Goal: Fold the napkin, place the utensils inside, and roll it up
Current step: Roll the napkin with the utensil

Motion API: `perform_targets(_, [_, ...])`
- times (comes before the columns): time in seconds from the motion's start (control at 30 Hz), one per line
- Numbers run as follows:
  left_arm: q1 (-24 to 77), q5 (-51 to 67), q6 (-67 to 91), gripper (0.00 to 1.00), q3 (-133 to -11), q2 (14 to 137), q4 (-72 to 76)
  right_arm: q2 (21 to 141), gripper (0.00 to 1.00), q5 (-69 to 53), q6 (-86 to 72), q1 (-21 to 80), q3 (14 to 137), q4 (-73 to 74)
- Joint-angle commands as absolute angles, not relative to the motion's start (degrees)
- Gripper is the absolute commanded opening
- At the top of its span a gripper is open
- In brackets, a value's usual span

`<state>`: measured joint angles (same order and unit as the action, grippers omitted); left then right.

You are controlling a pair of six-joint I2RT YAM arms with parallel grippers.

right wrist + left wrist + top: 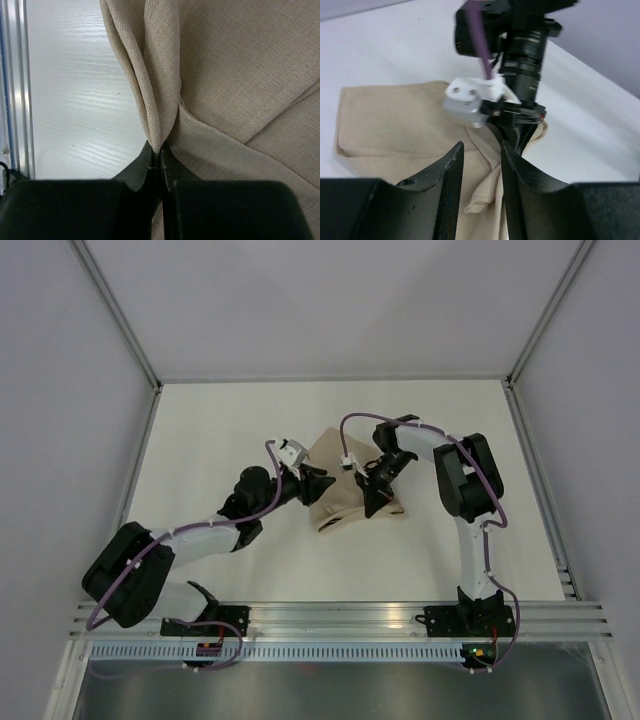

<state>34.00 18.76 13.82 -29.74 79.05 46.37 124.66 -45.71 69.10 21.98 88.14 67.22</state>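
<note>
Right wrist view: the right gripper is pinched tight on a fold of the napkin, which looks soft and floppy and best grabbed by its edges, near the middle of the table, while the left gripper waits partly open, holding nothing.

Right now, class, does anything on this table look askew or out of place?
The napkin is rumpled, not folded flat. The right gripper pinches a raised pleat of it shut, so the cloth bunches there, and the left gripper hangs open over it.
</note>
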Motion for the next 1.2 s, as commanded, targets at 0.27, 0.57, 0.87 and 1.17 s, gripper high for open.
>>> perform_targets(0.27, [52.4,-2.8,-21.6,0.45,-38.0,84.3,32.9,138.0,0.00,-46.6,74.6,20.2,99.6,82.3])
perform_targets(0.57, [59.5,-9.6,-34.0,0.46,-41.9,95.3,29.0,140.8,0.00,-46.9,71.1,19.7,102.9,82.7])
perform_targets(0.87, [61.1,-9.8,-41.5,0.49,-42.5,99.8,30.4,142.7,0.01,-46.7,68.8,19.7,105.5,83.1])
perform_targets(1.17, [62.8,-10.0,-43.1,0.49,-43.1,102.6,31.0,144.8,0.01,-46.7,65.6,19.5,108.2,83.1])
